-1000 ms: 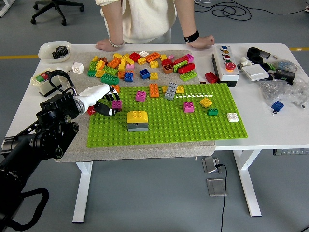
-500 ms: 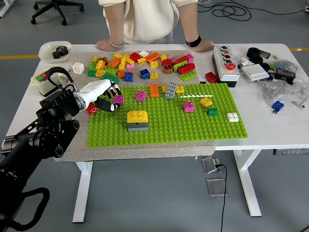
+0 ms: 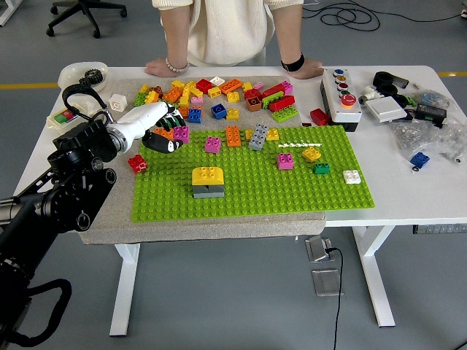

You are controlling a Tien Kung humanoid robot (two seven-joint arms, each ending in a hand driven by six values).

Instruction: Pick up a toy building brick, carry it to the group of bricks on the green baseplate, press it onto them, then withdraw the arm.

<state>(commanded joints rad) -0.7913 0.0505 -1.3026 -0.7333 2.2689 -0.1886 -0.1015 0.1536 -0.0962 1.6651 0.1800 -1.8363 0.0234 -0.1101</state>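
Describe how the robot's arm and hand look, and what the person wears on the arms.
The left arm is black and bulky, with a black cable loop near the wrist. Its hand has a white shell and black fingers. The person wears a cream top, a beaded bracelet and a black watch.

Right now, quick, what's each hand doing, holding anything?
Left hand: fingers curled around a magenta brick at the green baseplate's far left corner.
Right hand: not in view.
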